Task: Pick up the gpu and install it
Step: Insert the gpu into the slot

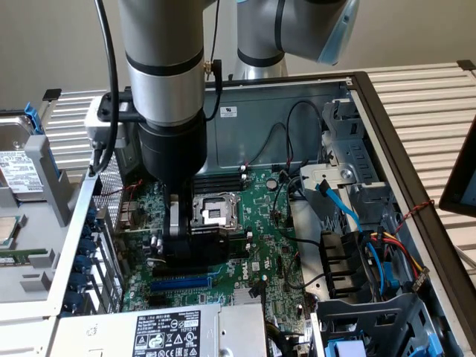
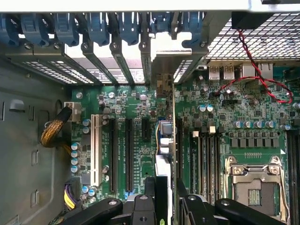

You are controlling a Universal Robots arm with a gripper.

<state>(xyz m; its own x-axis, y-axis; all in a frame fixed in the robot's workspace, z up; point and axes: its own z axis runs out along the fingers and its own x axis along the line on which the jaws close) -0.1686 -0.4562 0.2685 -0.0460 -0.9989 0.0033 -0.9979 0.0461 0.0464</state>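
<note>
Starting at the exterior view's left, we are looking at a hard drive (image 1: 13, 167) lying outside the open computer case (image 1: 387, 149), then at the row of blue slot latches (image 2: 98, 26) along the case's rear wall. Just right of these the gripper (image 1: 182, 242) is hanging low over the motherboard (image 1: 260, 238), between its rear edge and the CPU socket (image 1: 214, 212). Its jaws are set narrow and gripping the gpu (image 2: 173, 140), which we are seeing edge-on in the wrist view. The card is standing upright above the expansion slots (image 2: 127, 154), with its silver bracket (image 2: 161, 86) pointing at the rear wall; whether its contacts are touching a slot we cannot tell. We are judging the card light and stiff but fragile, so the sound hold is across the board's flat faces or the shroud, away from fan blades and edge contacts. Farther right, a blue cable (image 1: 346, 208) is running beside the drive cage (image 1: 357, 186).
</note>
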